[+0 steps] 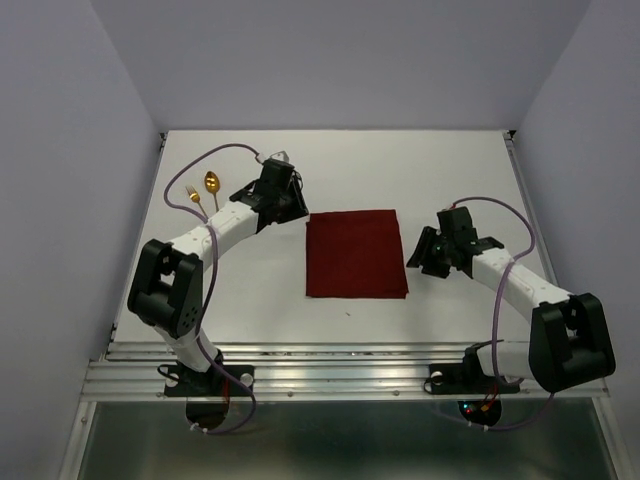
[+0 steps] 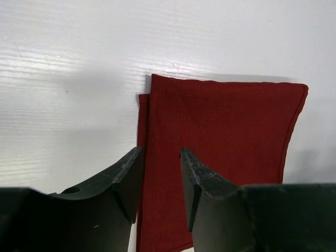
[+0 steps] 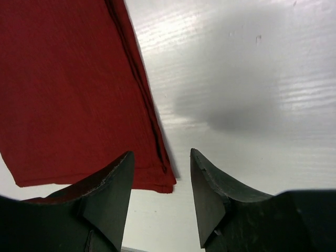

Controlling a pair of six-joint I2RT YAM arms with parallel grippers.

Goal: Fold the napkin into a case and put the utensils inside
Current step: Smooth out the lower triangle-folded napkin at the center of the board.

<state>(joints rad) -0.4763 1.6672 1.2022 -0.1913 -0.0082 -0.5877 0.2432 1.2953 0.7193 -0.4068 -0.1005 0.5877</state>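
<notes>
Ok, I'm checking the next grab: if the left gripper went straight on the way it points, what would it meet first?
Most likely the napkin, near its layered edge: the open jaws of the left gripper frame that edge, with white table just beside it. Depth is hard to judge.

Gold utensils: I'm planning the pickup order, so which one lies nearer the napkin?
The spoon, the one with the oval bowl. In the top view it lies just right of the fork, on the side facing the napkin.
</notes>
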